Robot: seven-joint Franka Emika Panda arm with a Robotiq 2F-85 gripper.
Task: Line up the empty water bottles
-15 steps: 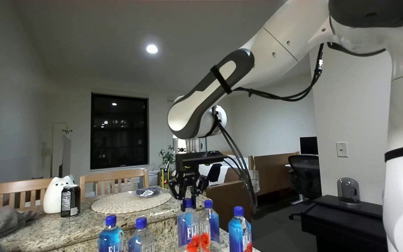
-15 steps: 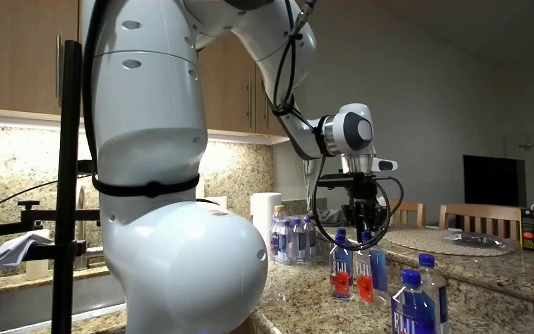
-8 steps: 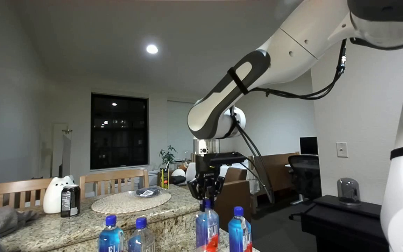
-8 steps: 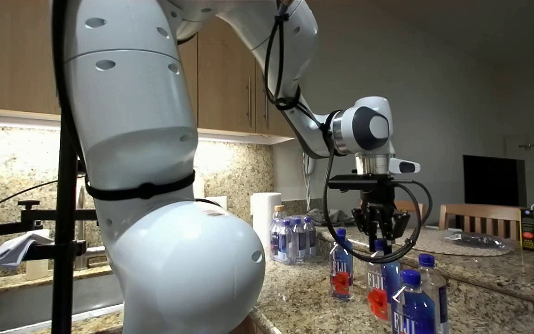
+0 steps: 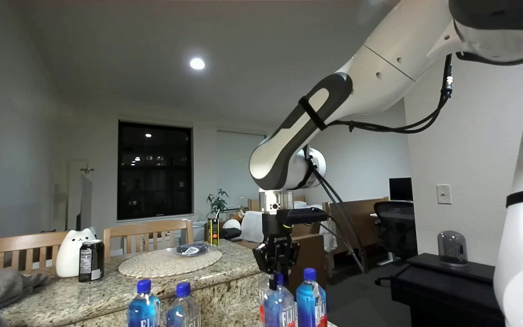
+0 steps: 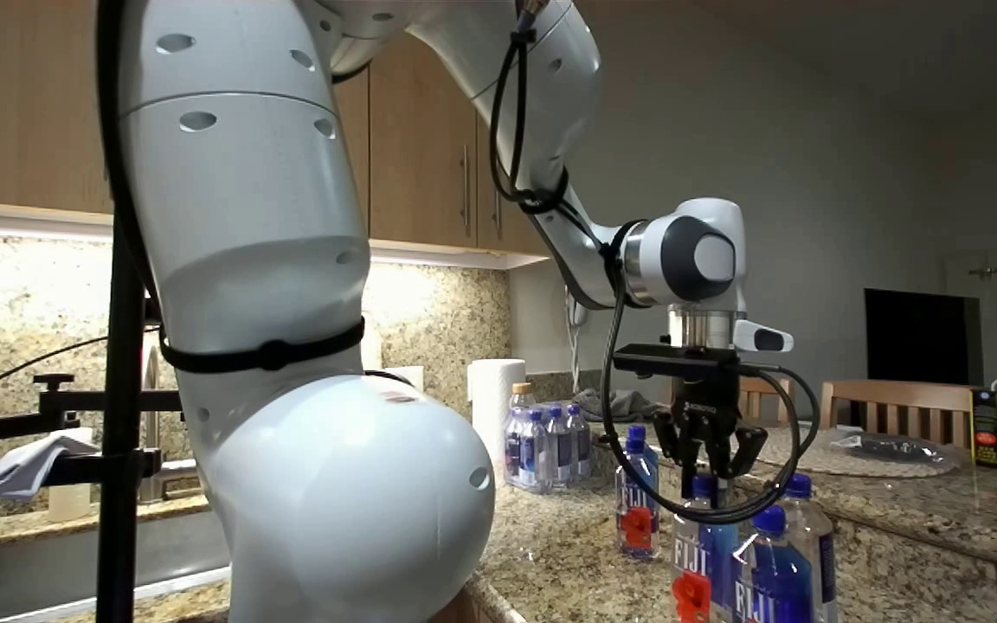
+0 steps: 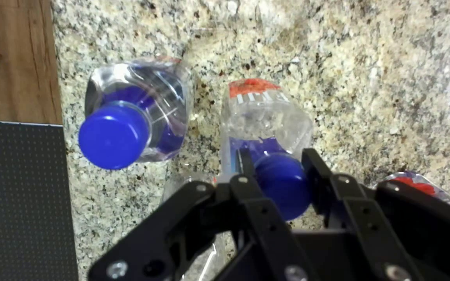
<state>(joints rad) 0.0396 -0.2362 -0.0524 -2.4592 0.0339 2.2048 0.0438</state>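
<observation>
By the end effector point(image 7: 279, 166), one bottle point(image 7: 265, 121) is gripped at its cap point(image 7: 283, 187), beside the neighbouring bottle point(image 7: 137, 112); lining-up seems in hand, with alignment to that neighbour, then release, needed.

At least six bottles point(image 5: 143, 314) show in an exterior view, with six blue caps point(image 5: 309, 274) in sight; the wrist view shows two blue caps. The exterior views also hold one black can point(image 5: 91, 261), one white cat figure point(image 5: 67, 259), one round mat point(image 5: 150, 268), one drink carton point(image 6: 990, 428), one window point(image 5: 155, 170) and one paper towel roll point(image 6: 496, 415).
</observation>
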